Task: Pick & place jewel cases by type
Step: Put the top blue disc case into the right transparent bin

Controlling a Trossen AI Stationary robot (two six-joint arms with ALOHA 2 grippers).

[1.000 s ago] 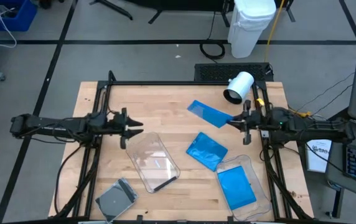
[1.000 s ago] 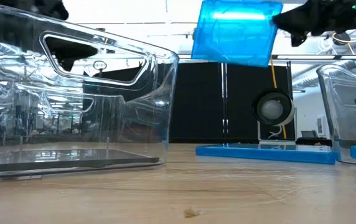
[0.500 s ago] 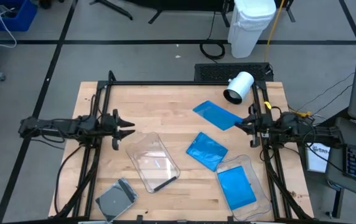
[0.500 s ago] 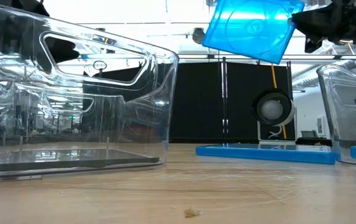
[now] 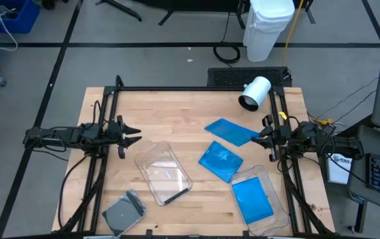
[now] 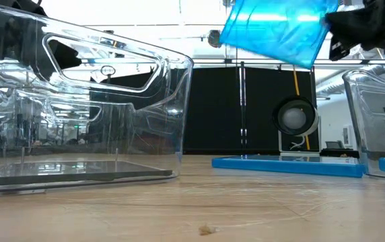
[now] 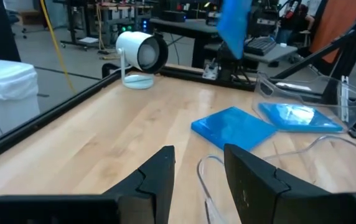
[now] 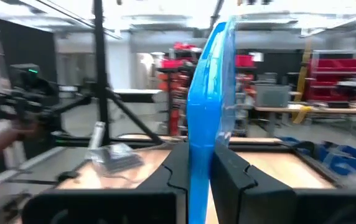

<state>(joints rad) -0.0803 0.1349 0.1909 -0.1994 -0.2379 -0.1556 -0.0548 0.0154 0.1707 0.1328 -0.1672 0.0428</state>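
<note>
Change: the right gripper (image 5: 264,137) has drawn back toward the table's right edge, carrying its blue jewel case (image 5: 231,131); the left gripper (image 5: 134,135) has also pulled back.
Right gripper: fingers clamped on the blue case's edge, holding it above the table.
Left gripper: fingers apart, empty, beside the clear tub (image 5: 163,172).
Other cases: one blue (image 5: 220,160) on the table; one blue (image 5: 252,201) in the right tub (image 5: 276,205); a grey one (image 5: 124,213) at the front left.
Writing: none readable.
</note>
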